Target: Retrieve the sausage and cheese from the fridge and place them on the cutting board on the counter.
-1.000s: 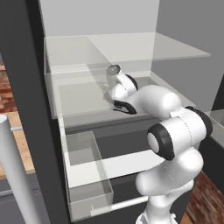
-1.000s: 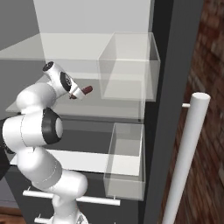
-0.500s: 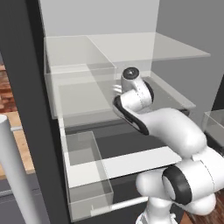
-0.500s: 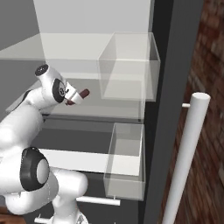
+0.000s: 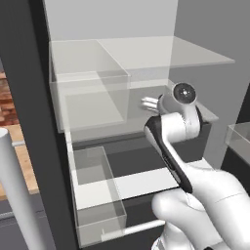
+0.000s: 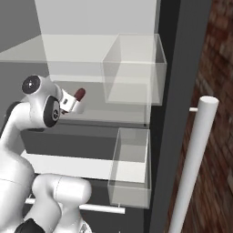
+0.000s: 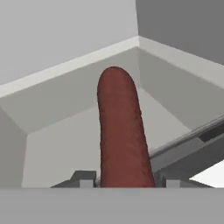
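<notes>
one sausage [image 7: 120,131] in gripper [image 7: 124,180] (inside fridge [image 6: 168,68]).

Red-brown brick wall [image 6: 214,68] at right, same brick [image 5: 10,102] at far left.

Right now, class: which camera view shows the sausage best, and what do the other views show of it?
The hand view: the sausage stands large and close between the gripper fingertips. In the right base view only its dark red tip sticks out past the hand, inside the fridge. In the left base view the hand hides it.
</notes>
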Tool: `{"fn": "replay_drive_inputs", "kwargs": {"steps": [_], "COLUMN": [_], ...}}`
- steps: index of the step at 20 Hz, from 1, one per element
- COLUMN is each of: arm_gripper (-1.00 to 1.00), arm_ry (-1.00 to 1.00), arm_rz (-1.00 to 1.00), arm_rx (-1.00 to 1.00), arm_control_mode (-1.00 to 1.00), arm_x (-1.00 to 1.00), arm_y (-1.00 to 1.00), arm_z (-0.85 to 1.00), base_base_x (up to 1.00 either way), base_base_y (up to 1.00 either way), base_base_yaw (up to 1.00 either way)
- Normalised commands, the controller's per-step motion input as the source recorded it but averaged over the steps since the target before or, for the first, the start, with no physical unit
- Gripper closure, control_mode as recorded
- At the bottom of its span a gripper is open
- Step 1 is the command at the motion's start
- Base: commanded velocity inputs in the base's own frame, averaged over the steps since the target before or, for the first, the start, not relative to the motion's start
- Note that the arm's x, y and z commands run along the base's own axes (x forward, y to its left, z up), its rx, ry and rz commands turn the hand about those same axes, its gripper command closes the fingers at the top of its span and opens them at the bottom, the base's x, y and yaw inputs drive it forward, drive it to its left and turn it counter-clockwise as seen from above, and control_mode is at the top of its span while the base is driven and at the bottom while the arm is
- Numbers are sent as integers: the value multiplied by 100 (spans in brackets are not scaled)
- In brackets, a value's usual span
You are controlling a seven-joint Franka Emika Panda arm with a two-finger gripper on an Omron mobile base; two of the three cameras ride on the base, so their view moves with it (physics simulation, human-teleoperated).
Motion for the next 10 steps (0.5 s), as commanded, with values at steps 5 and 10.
{"fn": "replay_drive_inputs", "kwargs": {"steps": [5,10], "arm_gripper": [100,100], "arm_ry": [0,0], "arm_rz": [25,19], "arm_rx": [0,-8], "arm_control_mode": [-100,-100], "arm_x": [-100,-100], "arm_y": [-7,0], "arm_z": [74,56], "base_base_x": [0,0], "base_base_y": [0,0], "base_base_yaw": [0,0]}}
